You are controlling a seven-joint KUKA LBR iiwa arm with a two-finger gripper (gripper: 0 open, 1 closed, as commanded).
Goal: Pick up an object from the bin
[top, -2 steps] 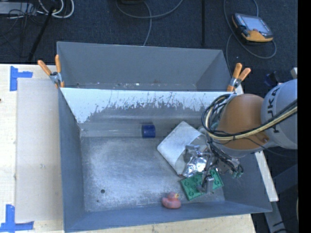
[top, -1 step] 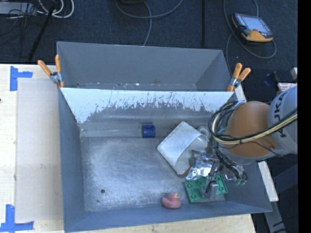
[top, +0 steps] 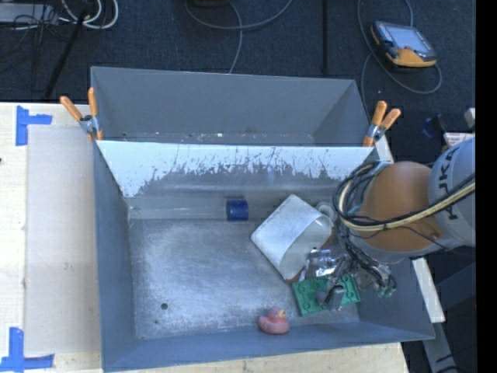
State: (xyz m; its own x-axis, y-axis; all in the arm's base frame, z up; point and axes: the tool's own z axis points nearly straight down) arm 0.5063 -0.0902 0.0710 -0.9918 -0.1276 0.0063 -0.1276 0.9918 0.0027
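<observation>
Grey metal bin (top: pixel 194 274): the left half and middle of the floor are bare, so there is open room there. All 4 loose things sit in the right half or at a wall's foot.

Robot arm with a rounded orange-brown cover and black cables (top: pixel 396 208) comes in over the right wall and crowds the near-right corner.

White-grey cup-like container (top: pixel 289 233) lies tipped on its side right of centre.

Gripper (top: pixel 335 277) is low in the near-right corner, just beside the cup's lower right edge and over the upper edge of a flat green rectangular plate (top: pixel 311 298). How wide it stands, and whether it has hold of anything, cannot be told.

The plate lies flat, close to the front and right walls, with little room around it. Its long axis runs roughly left-right, the right end slightly higher in view.

Small pink rounded lump (top: pixel 273 322) sits at the front wall's foot, near the plate's left corner but apart from it.

Short blue cylinder (top: pixel 237 208) sits at the back wall's foot, well apart from the gripper.
</observation>
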